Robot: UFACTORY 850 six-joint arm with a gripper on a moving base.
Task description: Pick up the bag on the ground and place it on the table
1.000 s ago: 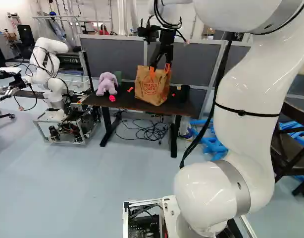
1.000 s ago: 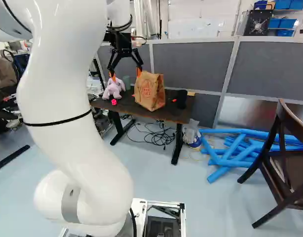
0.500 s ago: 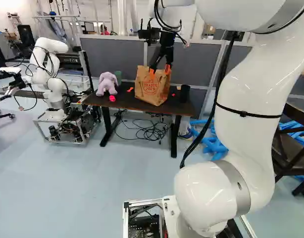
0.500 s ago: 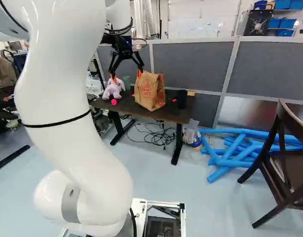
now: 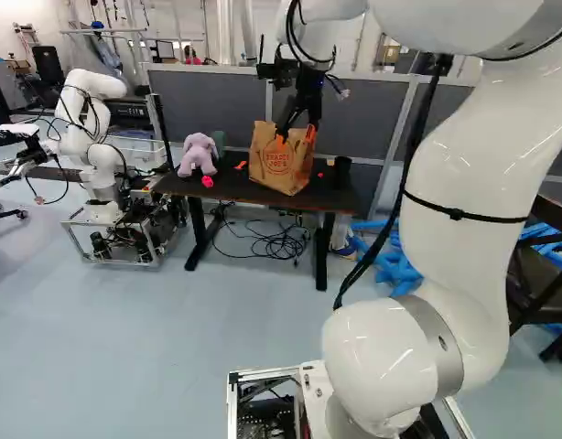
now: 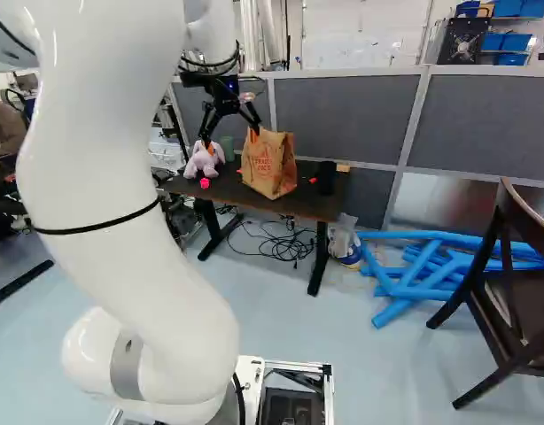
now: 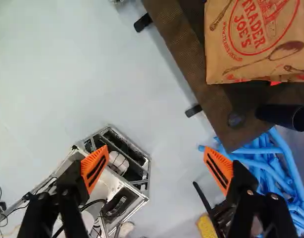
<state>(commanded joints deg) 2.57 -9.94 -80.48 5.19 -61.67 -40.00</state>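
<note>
Bag (image 5: 279, 163) up on the dark tabletop (image 5: 233, 189), standing, a bit right of the middle, red print facing the near side. Pincer (image 6: 229, 142) spread wide, nothing pinched; in the right base view its fingers point down, one by the toy, one by the bag's upper left. Wrist view: pincer (image 7: 157, 168) has a wide gap between orange pads (image 7: 94, 169), with floor and the base's frame (image 7: 117, 173) showing below; bag lies ahead, off both fingers. Lilac stuffed toy (image 6: 204, 159) toward the left end, green cup (image 6: 227, 148) on its far right side, small pink thing (image 5: 207, 182) on its near side. Small red-orange thing (image 5: 241, 165) between toy and bag. Black cup (image 6: 326, 177) just right of the bag. Black cables (image 5: 279, 243) heaped on the floor under the tabletop. Right of its legs, blue tubes (image 6: 431, 266) piled on the floor, wooden chair (image 6: 508, 366) nearer, farther right. Gray partition (image 6: 347, 115) along the far side. Another robot (image 5: 102, 165) left of the tabletop, on its own wheeled frame.
</note>
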